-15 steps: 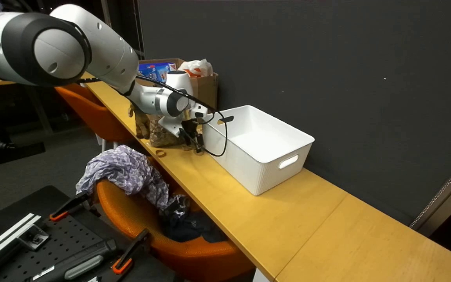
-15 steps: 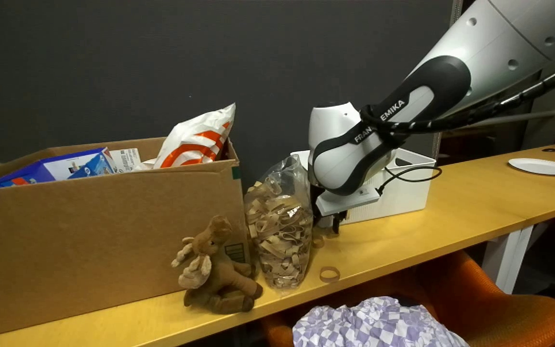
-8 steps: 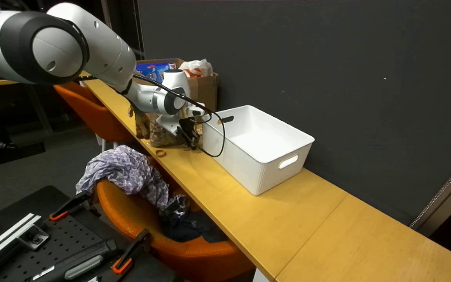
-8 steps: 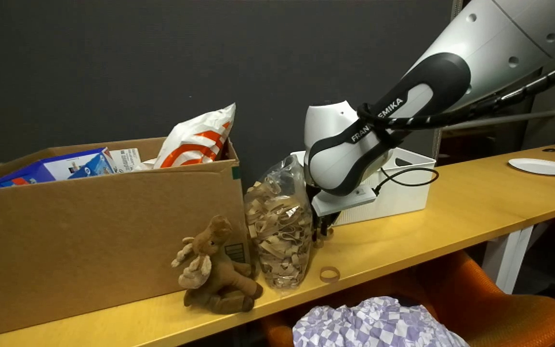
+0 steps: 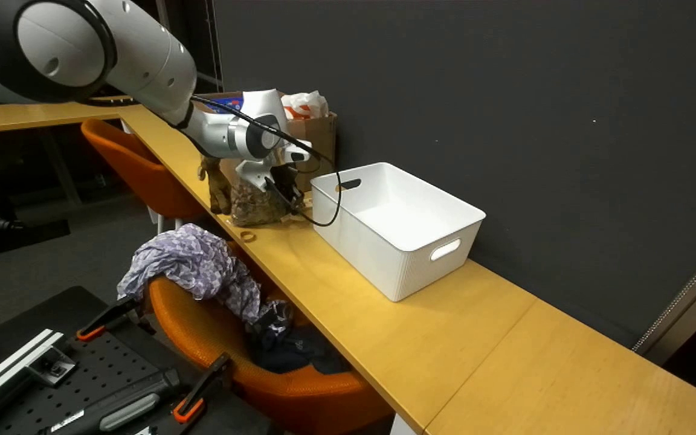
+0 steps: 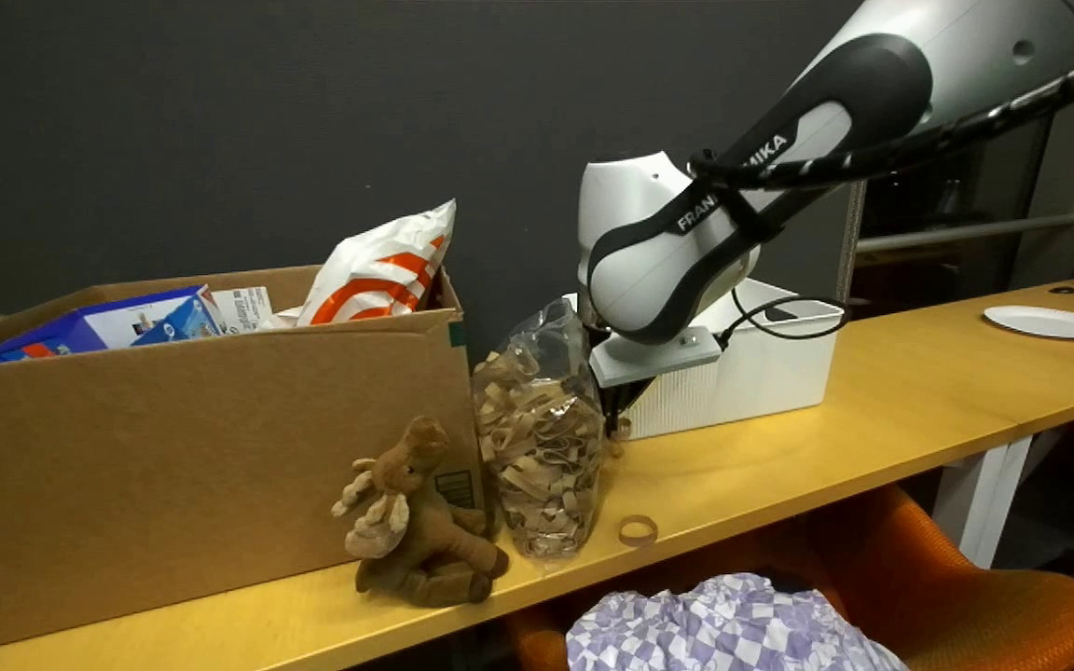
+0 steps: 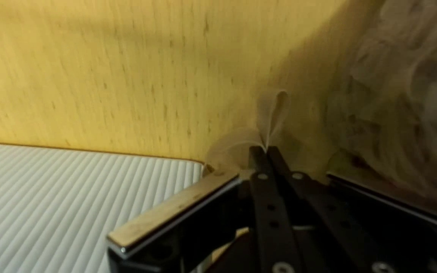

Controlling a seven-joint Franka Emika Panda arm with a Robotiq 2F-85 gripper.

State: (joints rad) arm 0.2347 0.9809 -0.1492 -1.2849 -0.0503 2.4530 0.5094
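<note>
The wooden table (image 5: 432, 338) runs beneath me. The white ribbed bin (image 5: 366, 248) stands on it to one side, the clear bag of tan rubber bands (image 6: 542, 457) to the other, both just beside my gripper (image 7: 266, 148). My black fingertips (image 7: 257, 156) pinch a tan rubber band (image 7: 265, 113) between them, its narrow loop poking out past their ends.

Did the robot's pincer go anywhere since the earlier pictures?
Yes: in an exterior view, the pincer rose compared with the white bin and edged toward the clear bag.
</note>
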